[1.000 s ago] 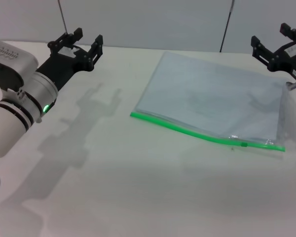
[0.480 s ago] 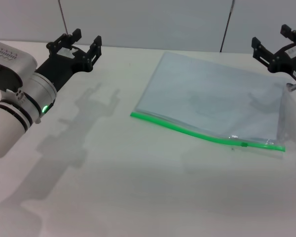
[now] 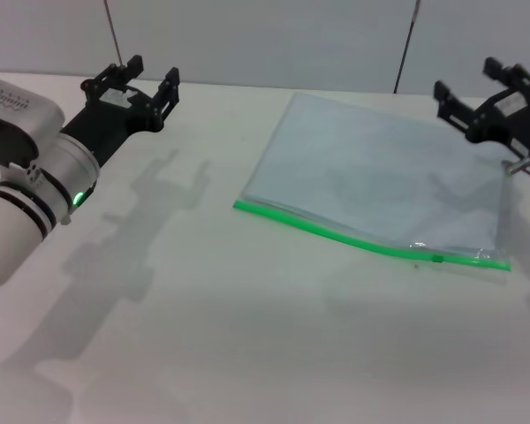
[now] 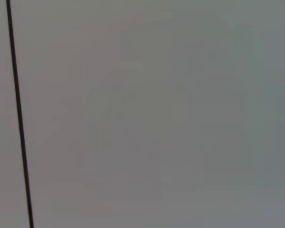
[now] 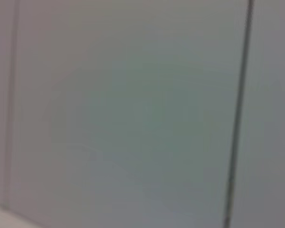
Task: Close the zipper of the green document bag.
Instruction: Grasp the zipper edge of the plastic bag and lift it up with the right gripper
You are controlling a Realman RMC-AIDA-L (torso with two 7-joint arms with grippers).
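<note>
The white matte table (image 3: 247, 336) fills the head view and carries all items. A pale grey wall panel (image 3: 265, 35) with thin dark vertical seams stands behind it; the left wrist view shows only this panel (image 4: 156, 114) (image 5: 133, 114), the right one also a bit of the table.

The green document bag (image 3: 380, 177), a large flat rectangular translucent pale blue-grey plastic pouch, lies flat on the table right of centre, with its long edges running diagonally. The zipper (image 3: 336, 234), a thin bright green strip, runs along the bag's near long edge. Its slider tab (image 3: 436, 258), small and darker green, sits near the right end of the strip.

The left arm, white and silver with a black wrist section, enters from the left. The left gripper (image 3: 145, 75), black, hangs above the table's far left area, well apart from the bag. Its fingers are partly open and hold nothing.

The right gripper (image 3: 479, 88), black, hangs above the bag's far right corner, at the right edge of the head view. Its fingers stand apart and hold nothing.
</note>
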